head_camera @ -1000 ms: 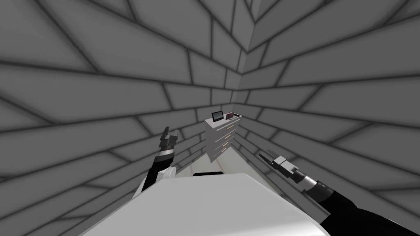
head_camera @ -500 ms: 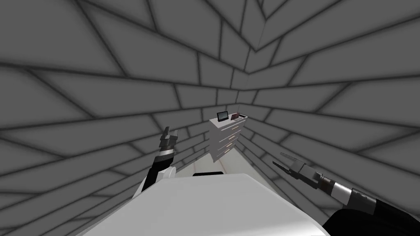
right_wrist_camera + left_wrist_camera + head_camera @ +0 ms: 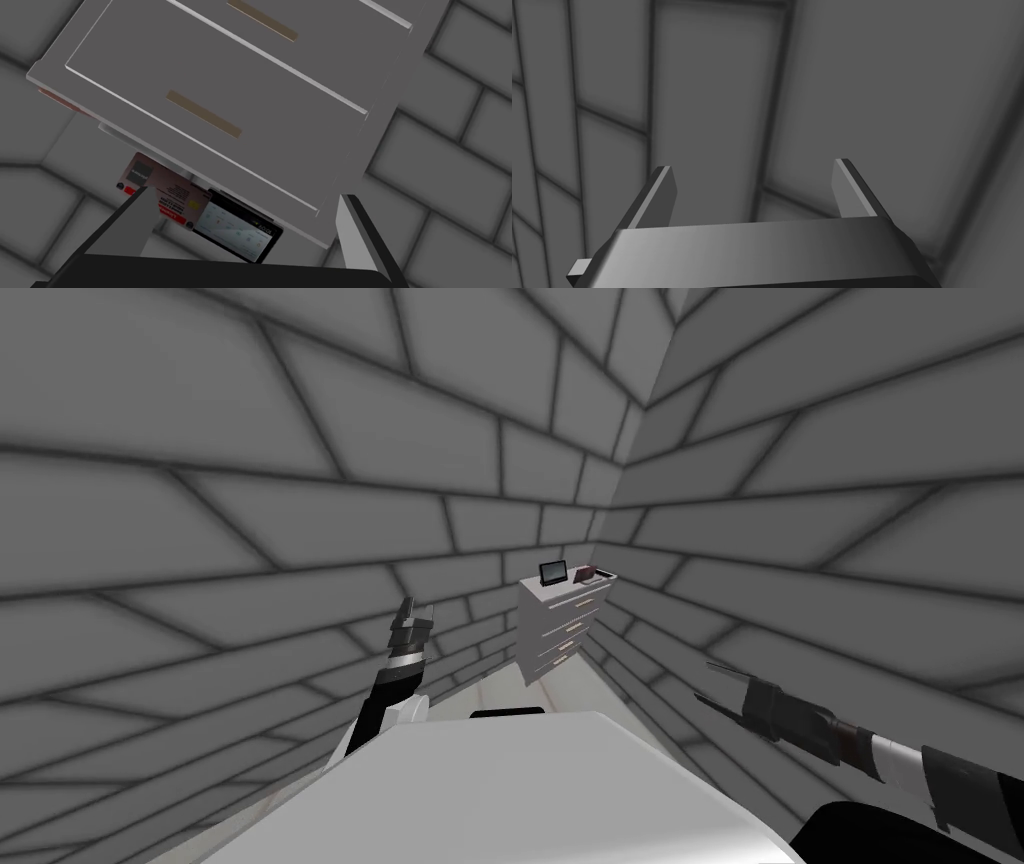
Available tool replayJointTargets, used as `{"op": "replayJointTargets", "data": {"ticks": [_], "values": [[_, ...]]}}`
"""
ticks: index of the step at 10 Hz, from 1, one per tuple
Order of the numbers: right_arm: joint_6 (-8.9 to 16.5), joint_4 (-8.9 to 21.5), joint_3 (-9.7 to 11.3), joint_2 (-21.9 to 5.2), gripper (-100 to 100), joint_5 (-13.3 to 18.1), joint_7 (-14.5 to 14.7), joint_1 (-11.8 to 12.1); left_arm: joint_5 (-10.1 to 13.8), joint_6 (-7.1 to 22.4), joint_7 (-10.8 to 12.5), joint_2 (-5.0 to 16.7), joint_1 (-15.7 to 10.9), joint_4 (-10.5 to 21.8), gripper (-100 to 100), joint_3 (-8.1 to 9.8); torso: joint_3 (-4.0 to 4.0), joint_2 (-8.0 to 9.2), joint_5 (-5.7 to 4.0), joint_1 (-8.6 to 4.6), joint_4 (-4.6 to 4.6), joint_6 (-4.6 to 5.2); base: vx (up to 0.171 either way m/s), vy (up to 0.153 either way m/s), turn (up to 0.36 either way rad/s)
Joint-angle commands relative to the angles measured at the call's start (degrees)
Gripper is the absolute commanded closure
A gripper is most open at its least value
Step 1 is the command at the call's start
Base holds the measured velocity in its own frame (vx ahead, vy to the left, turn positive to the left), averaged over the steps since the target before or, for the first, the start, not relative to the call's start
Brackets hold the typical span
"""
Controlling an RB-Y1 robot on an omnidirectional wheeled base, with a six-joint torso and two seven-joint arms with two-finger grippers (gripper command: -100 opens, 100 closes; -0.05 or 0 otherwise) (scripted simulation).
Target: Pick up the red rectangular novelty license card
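While standing well apart from the pale dresser (image 3: 553, 633) in the corner, aiming the right gripper (image 3: 705, 682) at it, fingers spread wide, gripping nothing. On the dresser top, reddish card (image 3: 172, 186) just beside a dark tablet (image 3: 235, 227), possibly overlapping. Left gripper (image 3: 416, 608) raised, fingers likewise apart.

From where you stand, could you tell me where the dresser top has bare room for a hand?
Bare room is slim: the dresser top's end strip between the tablet and its edge. The rest is crowded: tablet and red card stand close together.
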Motion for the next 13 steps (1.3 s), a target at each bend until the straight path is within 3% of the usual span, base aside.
{"op": "replayJointTargets", "data": {"ticks": [1,2,3,4,6,7,8,9,11,12,13], "values": [[-1.24,2.7,-1.35,-2.86,-100,1.42,0.93,0.6,0.0,0.0,0.0,0.0,0.0,0.0,0,0.0,0.0,0.0,0.0,0.0,0.0,0.0,0.006,0.034,0.12],[-3.19,4.17,-3.67,-4.54,-100,3.94,2.51,2.32,0.0,0.0,0.0,0.0,0.01,0.0,0,0.01,-0.01,-0.01,0.0,-0.01,0.0,0.05,0.007,0.047,0.209],[-3.19,5.92,-4.16,-6.47,-100,4.25,2.51,2.32,0.0,0.0,0.0,0.0,0.0,0.0,0,0.0,-0.01,-0.02,0.01,0.03,-0.01,0.01,0.012,0.034,0.096],[-5.12,8.11,-6.29,-8.32,-100,6.58,3.97,3.99,0.0,0.0,0.0,0.0,0.01,0.0,0,0.01,-0.02,-0.03,0.0,0.0,0.0,0.06,0.022,0.034,0.205],[-5.12,9.15,-6.91,-10.62,-100,7.06,3.97,3.99,0.0,0.0,0.0,0.0,0.01,0.0,0,0.01,-0.04,-0.07,-0.01,-0.03,-0.01,0.05,0.015,0.017,0.045],[-7.03,11.83,-9.41,-12.87,-100,9.81,5.32,5.62,0.0,0.0,0.0,0.0,0.01,0.0,0,0.01,-0.01,-0.02,-0.02,-0.07,0.0,0.08,0.019,0.026,0.206],[-7.03,12.37,-9.61,-14.27,-100,9.85,5.32,5.62,0.0,0.0,0.0,0.0,0.0,0.0,0,0.0,-0.03,-0.05,0.0,-0.03,-0.01,0.01,0.019,0.017,0.127],[-8.91,14.22,-12.22,-16.11,-100,12.33,6.56,7.2,0.0,0.0,0.0,0.0,0.01,0.0,0,0.01,-0.04,-0.07,-0.02,-0.05,-0.01,0.05,0.027,0.02,0.239],[-8.91,15.57,-12.24,-17.95,-100,12.61,6.56,7.2,0.0,0.0,0.0,0.01,0.02,0.0,0,0.01,-0.06,-0.1,-0.02,-0.07,-0.02,0.07,0.025,0.007,0.033],[-10.79,18.38,-14.8,-20.41,-100,15.28,7.67,8.71,0.0,0.0,0.0,0.01,0.02,0.0,0,0.01,-0.03,-0.05,-0.04,-0.09,0.0,0.09,0.031,0.015,0.214],[-10.79,18.73,-14.8,-21.52,-100,15.32,7.67,8.71,0.0,0.0,0.0,0.0,0.01,0.0,0,0.01,-0.06,-0.1,-0.02,-0.07,-0.02,0.0,0.032,0.005,0.137]]}}
